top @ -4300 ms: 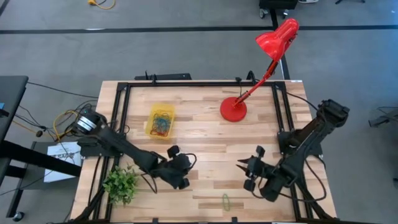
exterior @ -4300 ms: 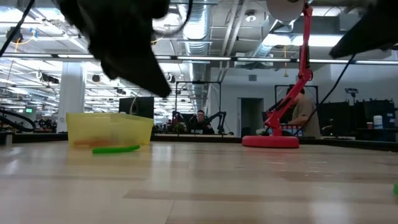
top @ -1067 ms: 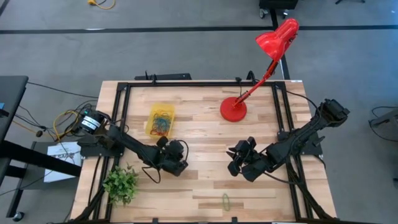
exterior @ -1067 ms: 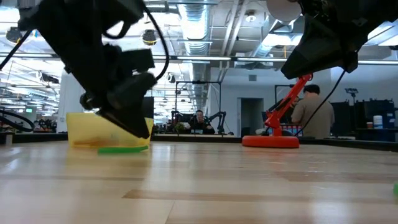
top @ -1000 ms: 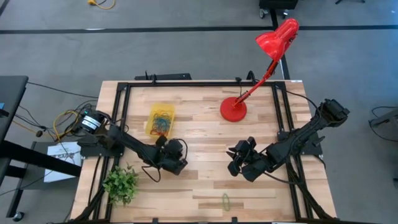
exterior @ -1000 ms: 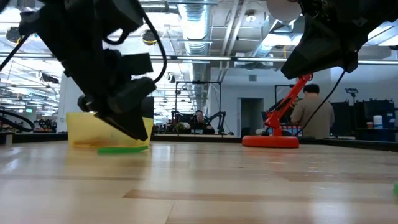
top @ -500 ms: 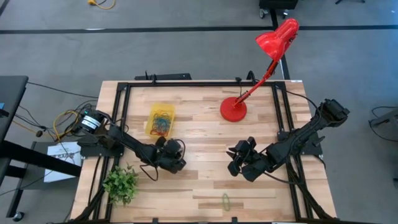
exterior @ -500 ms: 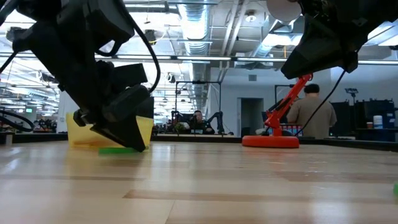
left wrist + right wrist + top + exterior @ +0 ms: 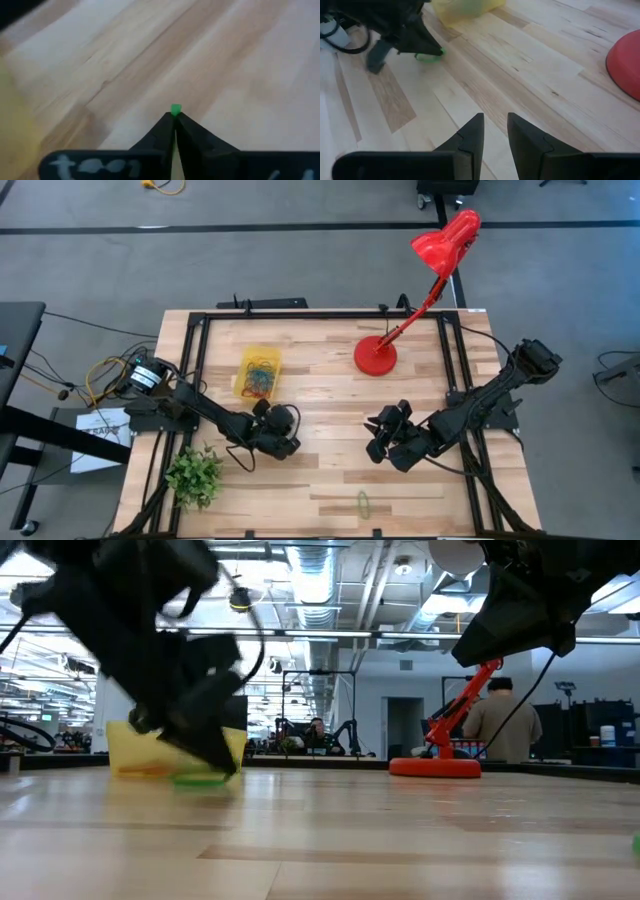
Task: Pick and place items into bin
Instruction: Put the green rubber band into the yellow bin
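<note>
Wooden worktop (image 9: 330, 405) carries the yellow bin (image 9: 257, 373) at upper left. Left claw (image 9: 173, 119), below the bin, pinches a green loop (image 9: 175, 109); right claw (image 9: 494, 131), centre-right, stands slightly spread.

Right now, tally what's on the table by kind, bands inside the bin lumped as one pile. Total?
Loose green bands: 2, one pinched in the left gripper, one near the front edge
Band piles in bin: 1
Yellow bins: 1
Red lamps: 1
Green plants: 1
Total: 6
</note>
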`<act>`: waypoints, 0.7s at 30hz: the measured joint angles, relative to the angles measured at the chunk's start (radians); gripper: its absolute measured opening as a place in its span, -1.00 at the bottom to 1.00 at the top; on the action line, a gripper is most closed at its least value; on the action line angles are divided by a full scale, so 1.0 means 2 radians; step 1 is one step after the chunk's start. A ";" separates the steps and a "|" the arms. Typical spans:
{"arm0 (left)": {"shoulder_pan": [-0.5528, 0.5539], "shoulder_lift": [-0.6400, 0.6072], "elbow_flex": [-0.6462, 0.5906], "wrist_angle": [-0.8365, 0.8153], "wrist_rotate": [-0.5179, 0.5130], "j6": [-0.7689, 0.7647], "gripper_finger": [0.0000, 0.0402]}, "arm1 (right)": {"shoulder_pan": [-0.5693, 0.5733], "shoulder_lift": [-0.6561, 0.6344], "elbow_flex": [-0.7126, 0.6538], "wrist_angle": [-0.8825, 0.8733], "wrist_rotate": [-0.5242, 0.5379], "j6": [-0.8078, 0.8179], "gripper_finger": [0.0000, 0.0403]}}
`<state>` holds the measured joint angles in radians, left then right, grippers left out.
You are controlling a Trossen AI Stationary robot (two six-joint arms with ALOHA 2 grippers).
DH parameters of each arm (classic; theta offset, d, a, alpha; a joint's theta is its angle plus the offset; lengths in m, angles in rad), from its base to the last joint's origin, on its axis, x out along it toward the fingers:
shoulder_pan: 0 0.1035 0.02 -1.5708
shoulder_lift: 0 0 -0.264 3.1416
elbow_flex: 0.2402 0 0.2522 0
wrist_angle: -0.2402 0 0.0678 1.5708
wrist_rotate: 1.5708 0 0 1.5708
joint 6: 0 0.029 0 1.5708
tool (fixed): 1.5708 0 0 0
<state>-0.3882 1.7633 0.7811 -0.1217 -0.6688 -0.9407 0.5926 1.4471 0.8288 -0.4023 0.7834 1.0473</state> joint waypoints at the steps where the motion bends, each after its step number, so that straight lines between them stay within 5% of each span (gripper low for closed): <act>1: -0.003 -0.002 0.012 -0.005 -0.002 0.010 -0.97 | 0.000 0.000 0.000 0.000 0.000 0.000 -0.61; 5: -0.009 -0.010 0.069 -0.075 -0.033 0.034 -0.99 | 0.000 0.000 0.000 0.000 0.000 0.000 -0.61; 9: -0.011 -0.023 0.138 -0.231 -0.104 0.012 -1.00 | 0.000 0.000 0.000 0.005 0.000 0.000 -0.61; 16: -0.008 -0.048 0.217 -0.555 -0.184 -0.161 -1.00 | 0.000 0.000 0.000 0.013 0.000 0.000 -0.61; 21: 0.011 -0.051 0.197 -0.674 -0.183 -0.282 -1.00 | 0.000 0.000 0.000 0.015 0.000 0.000 -0.61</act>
<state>-0.3671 1.6611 1.1747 -1.4705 -1.0340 -1.5045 0.5926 1.4471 0.8280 -0.3724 0.7830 1.0473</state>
